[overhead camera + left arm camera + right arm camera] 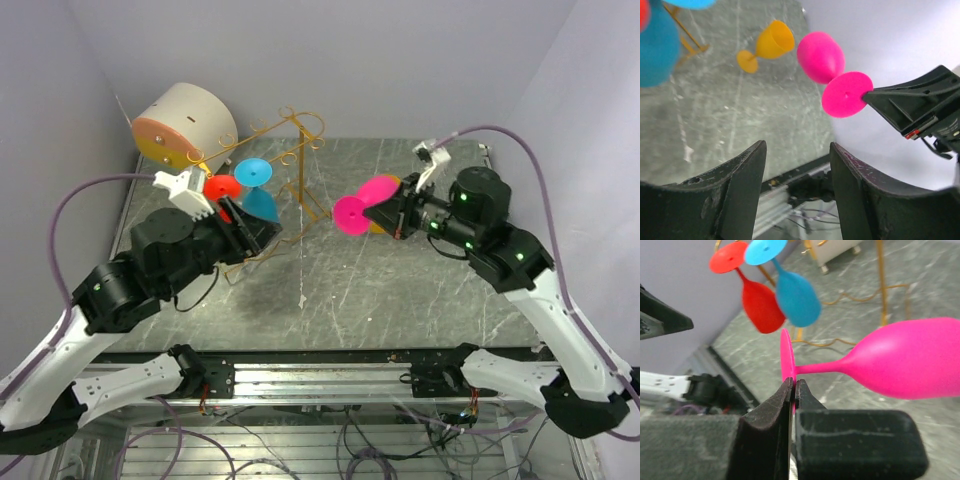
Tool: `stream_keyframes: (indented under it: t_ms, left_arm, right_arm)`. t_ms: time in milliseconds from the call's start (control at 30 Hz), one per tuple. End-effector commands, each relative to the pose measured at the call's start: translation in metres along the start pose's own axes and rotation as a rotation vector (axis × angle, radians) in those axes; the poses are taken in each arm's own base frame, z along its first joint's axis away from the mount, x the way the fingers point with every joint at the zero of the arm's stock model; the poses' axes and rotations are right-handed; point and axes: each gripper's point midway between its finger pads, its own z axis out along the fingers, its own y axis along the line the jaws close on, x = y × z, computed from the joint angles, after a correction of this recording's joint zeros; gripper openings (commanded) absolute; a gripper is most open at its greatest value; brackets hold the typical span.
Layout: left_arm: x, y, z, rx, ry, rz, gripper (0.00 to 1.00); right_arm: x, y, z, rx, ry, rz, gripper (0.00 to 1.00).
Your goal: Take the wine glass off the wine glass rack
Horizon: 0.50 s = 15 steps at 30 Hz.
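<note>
The gold wire wine glass rack (290, 150) stands at the back left of the table. A red glass (222, 190) and a blue glass (258, 190) hang upside down from its rails. My right gripper (392, 208) is shut on the foot of a pink wine glass (352, 214) and holds it sideways in the air, right of the rack and apart from it. The right wrist view shows the jaws (794, 385) pinching the foot's edge, with the bowl (910, 357) to the right. My left gripper (255, 235) is open and empty by the hanging glasses.
A cream drum with an orange face (185, 125) sits at the back left corner. An orange glass (767, 45) stands on the table beyond the pink one. Purple walls close in on three sides.
</note>
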Motion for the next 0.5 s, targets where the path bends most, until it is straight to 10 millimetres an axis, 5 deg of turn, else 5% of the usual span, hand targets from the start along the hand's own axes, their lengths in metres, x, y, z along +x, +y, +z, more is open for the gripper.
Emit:
stream_keyframes:
  t_ms: [0,200,467]
  left_arm:
    - [0.012,-0.045,0.015,0.122,0.101,-0.21,0.64]
    - [0.037,-0.077,0.031,0.231,0.244,-0.404,0.65]
    - [0.035,-0.076,0.044,0.179,0.231,-0.43,0.65]
  right_arm:
    - [-0.021,-0.03,-0.034,0.189,-0.093,-0.25,0.0]
    - [-0.032,-0.044,-0.044,0.275,-0.157,-0.399,0.0]
    - [-0.045,-0.042,-0.043,0.393,-0.147,-0.592,0.0]
